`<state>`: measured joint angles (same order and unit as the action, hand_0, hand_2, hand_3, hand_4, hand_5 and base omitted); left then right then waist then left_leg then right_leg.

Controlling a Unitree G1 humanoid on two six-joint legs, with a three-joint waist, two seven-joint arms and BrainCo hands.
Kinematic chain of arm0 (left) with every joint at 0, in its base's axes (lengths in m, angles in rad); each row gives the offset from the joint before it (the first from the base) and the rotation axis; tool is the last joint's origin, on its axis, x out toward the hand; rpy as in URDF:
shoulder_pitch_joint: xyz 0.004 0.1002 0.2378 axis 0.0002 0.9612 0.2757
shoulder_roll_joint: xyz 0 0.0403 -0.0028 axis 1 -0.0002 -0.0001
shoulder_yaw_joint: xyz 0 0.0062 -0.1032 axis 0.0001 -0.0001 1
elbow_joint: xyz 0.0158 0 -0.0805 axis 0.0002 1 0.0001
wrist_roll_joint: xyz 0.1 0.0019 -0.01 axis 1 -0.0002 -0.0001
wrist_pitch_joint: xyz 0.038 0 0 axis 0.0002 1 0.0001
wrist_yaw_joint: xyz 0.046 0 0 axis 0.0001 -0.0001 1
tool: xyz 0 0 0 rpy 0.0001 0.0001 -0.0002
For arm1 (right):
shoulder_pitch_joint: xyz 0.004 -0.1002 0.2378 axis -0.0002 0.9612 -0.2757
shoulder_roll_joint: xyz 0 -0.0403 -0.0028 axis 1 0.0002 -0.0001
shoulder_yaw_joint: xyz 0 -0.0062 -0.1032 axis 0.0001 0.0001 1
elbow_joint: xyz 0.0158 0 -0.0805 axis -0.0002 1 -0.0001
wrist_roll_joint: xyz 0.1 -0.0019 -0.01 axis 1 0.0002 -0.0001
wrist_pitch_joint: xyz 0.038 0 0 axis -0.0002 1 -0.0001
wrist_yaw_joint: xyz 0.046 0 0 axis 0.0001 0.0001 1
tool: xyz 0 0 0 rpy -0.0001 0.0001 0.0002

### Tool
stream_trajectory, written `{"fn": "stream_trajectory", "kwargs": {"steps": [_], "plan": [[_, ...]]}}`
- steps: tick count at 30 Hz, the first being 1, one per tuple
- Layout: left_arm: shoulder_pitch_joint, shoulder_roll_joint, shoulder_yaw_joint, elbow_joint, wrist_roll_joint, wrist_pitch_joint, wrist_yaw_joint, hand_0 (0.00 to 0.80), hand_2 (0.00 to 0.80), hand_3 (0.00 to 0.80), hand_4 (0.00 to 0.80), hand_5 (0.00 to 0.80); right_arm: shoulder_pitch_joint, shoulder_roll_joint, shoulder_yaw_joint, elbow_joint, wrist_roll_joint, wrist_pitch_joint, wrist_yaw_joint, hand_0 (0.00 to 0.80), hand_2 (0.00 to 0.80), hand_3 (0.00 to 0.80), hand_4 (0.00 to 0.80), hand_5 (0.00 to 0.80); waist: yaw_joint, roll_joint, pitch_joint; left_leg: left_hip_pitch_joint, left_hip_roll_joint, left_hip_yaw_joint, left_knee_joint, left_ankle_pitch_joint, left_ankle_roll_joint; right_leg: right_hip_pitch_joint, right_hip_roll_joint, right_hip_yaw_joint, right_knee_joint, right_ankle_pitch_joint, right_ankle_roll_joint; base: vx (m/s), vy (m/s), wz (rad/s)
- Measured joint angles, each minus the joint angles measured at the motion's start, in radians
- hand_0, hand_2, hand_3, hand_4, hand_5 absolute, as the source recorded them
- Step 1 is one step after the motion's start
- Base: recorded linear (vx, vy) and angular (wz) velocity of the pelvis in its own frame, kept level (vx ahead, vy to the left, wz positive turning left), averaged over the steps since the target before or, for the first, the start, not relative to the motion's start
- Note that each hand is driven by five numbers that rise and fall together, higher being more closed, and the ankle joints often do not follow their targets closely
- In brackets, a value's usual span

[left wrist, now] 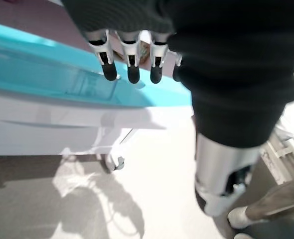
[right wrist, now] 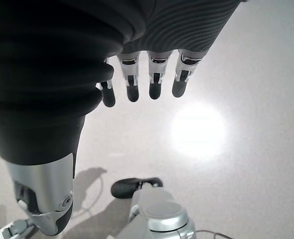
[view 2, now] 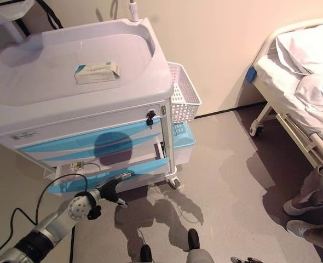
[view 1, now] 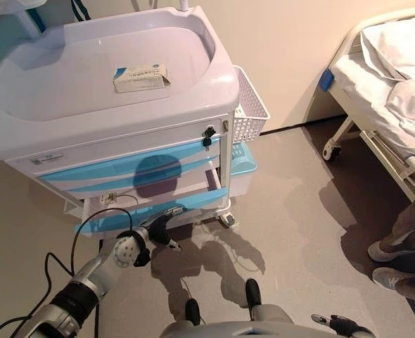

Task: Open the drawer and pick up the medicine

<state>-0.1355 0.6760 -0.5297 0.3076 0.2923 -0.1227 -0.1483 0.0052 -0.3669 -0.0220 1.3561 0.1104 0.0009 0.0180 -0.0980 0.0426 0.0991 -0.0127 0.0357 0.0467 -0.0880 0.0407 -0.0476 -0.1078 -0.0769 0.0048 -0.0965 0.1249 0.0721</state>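
A white and blue medicine box (view 1: 141,77) lies on the lilac top of the medical cart (view 1: 46,105). The cart's lower drawer (view 1: 200,200) stands pulled out a little, its pale inside showing behind the blue front, with a small item (view 1: 109,198) at its left end. My left hand (view 1: 158,229) is low in front of that drawer. In the left wrist view its fingers (left wrist: 132,67) are straight, their dark tips at the top edge of the blue front (left wrist: 47,79). My right hand (right wrist: 152,79) hangs open over the bare floor, holding nothing.
The upper blue drawer (view 1: 123,169) is shut, with a lock (view 1: 209,134) above it. A white wire basket (view 1: 250,105) and a blue bin (view 1: 244,165) hang on the cart's right side. A bed (view 1: 390,91) stands at the right, with a person's shoes (view 1: 397,246) near it.
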Motion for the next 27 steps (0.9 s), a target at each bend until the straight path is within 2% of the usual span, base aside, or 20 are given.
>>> {"fn": "stream_trajectory", "kwargs": {"steps": [8,13,22,27], "plan": [[-0.001,-0.02,-0.008,0.04,0.0,0.002,-0.006,0.0,0.0,0.0,0.0,0.0,0.0,0.0,0.003,0.001,0.0,0.0,0.0,0.0,0.0,0.0,0.0,0.0,-0.004,0.0,0.0,-0.01,0.0,0.0,0.0,0.0,0.0,-0.009,0.0,0.0,0.0,-0.001,0.0,0.0,0.0,0.0],[-0.007,-0.036,-0.044,0.073,0.002,0.001,-0.008,0.0,0.0,0.0,0.0,0.0,-0.002,0.0,0.004,0.0,0.0,0.001,-0.001,0.0,0.0,0.0,0.0,0.0,-0.009,-0.001,0.0,-0.018,0.0,0.0,0.0,0.0,0.0,-0.018,0.0,0.0,0.0,0.003,-0.004,0.0,0.0,0.0],[-0.081,-0.069,-0.068,0.246,0.01,0.012,0.015,0.0,0.0,0.0,0.0,0.0,-0.011,-0.007,0.033,-0.003,0.0,0.0,-0.003,0.0,0.0,0.0,0.0,0.0,-0.025,-0.005,0.013,-0.064,-0.004,0.005,0.001,0.006,0.0,-0.068,0.001,0.006,0.001,0.009,-0.001,-0.04,0.003,-0.01],[-0.166,-0.07,-0.077,0.31,0.012,0.025,0.045,0.0,0.0,0.0,0.0,0.0,-0.024,-0.011,0.034,-0.007,0.001,-0.003,-0.004,0.0,0.0,0.0,0.0,0.0,-0.027,-0.017,0.082,-0.078,-0.005,0.01,0.001,0.008,-0.001,-0.084,0.002,0.012,0.005,0.012,-0.002,-0.054,0.012,-0.03]]}}
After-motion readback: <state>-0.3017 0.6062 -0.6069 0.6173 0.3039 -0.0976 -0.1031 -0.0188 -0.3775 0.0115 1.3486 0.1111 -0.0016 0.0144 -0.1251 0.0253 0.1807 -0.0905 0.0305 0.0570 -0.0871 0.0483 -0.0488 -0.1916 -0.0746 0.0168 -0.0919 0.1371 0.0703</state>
